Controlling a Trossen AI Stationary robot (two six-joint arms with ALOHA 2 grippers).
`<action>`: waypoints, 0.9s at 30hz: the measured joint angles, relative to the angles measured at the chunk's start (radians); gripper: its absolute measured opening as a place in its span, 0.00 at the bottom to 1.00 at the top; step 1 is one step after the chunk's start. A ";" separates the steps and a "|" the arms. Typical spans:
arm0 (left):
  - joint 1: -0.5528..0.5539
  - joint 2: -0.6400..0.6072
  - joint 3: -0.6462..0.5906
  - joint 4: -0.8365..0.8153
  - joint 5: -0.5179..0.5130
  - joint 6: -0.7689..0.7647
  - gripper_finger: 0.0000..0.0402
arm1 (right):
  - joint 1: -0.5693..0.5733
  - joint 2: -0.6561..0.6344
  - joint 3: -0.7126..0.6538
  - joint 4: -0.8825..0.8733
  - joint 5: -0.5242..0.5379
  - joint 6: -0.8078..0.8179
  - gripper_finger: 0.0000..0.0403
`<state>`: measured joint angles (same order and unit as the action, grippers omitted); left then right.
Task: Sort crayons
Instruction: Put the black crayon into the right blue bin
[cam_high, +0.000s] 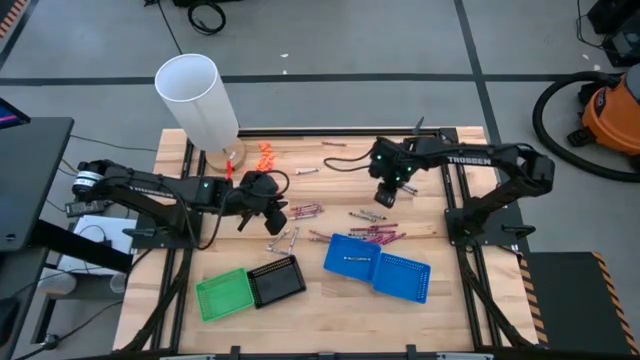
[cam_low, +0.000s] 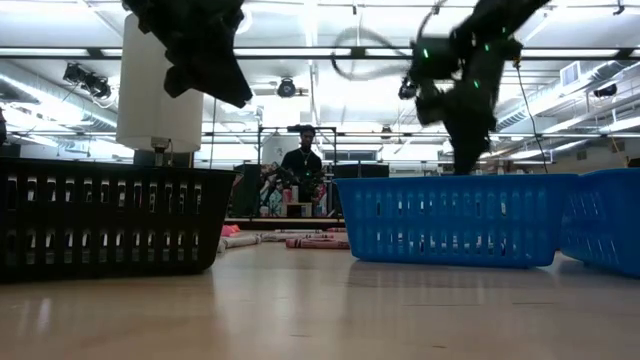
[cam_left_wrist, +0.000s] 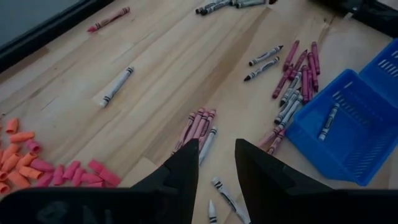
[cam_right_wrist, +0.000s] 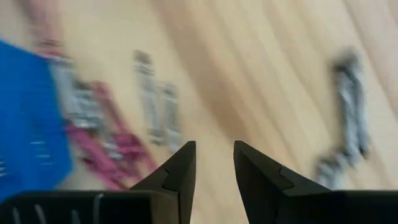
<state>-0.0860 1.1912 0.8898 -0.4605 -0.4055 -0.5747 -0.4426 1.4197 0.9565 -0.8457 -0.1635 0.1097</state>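
Table (cam_high: 330, 320): pale wood top, dark frame rails at both sides.
Left gripper (cam_high: 262, 208): above the table left of centre, over the crayons (cam_high: 304, 211) lying loose there; fingers too small to read.
Right gripper (cam_high: 387, 192): near mid-table, above more scattered crayons.
Blue baskets (cam_high: 375, 265): two, touching, front right of centre.
Green basket (cam_high: 224, 294): front left, against a black basket (cam_high: 275, 279).
White cylinder (cam_high: 197, 100): upright, at the back left corner.
Orange pieces (cam_high: 265, 153): small heap just beside the cylinder's base.

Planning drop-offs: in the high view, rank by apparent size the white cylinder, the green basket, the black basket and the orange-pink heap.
1. white cylinder, though it stands tall toward the camera
2-3. green basket and black basket, too alike to rank
4. orange-pink heap
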 joint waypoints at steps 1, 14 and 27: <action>0.001 0.000 0.000 0.000 -0.001 0.000 0.28 | -0.019 0.000 -0.015 -0.004 0.020 -0.002 0.29; 0.054 0.000 0.000 0.078 -0.023 -0.063 0.28 | -0.138 0.075 -0.034 0.107 -0.075 -0.163 0.29; 0.093 0.000 0.000 0.090 -0.039 -0.073 0.28 | 0.120 0.099 -0.058 0.169 -0.078 -0.247 0.32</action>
<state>0.0072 1.1908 0.8898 -0.3701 -0.4450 -0.6482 -0.3225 1.5192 0.8985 -0.6770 -0.2419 -0.1375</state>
